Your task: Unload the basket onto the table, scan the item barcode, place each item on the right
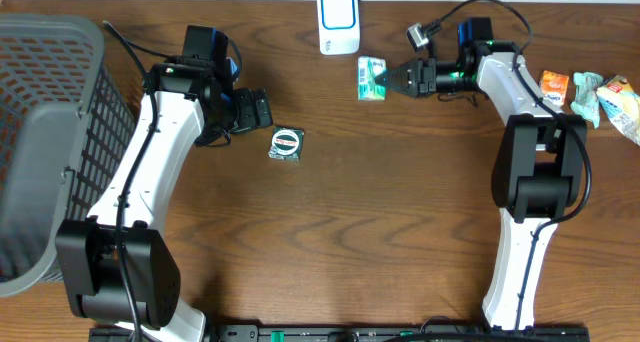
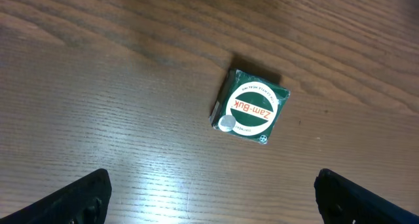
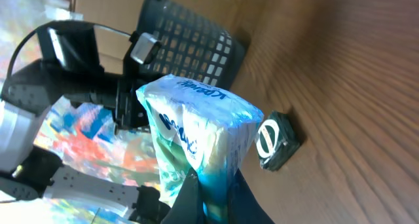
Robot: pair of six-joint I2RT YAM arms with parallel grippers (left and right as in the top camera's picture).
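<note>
One tissue packet [image 1: 370, 79] sits clamped in right pincer [image 1: 390, 79]; left pincer [image 1: 265, 110] gapes wide.

Right gripper [image 3: 206, 199]: jaws pinched tight on the lower end of a blue-and-white packet [image 3: 196, 129], which is held clear of the desk [image 3: 353, 86]. A dark green box [image 3: 278, 142] with a round label lies flat on the wood just beside the packet. A dark mesh basket [image 3: 190, 44] stands beyond, near the desk's edge. The left arm [image 3: 59, 60] shows beside the basket.

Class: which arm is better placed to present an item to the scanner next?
Right: the right tool is shut on the tissue packet near the scanner; the left tool is open, empty, near the green box.
</note>
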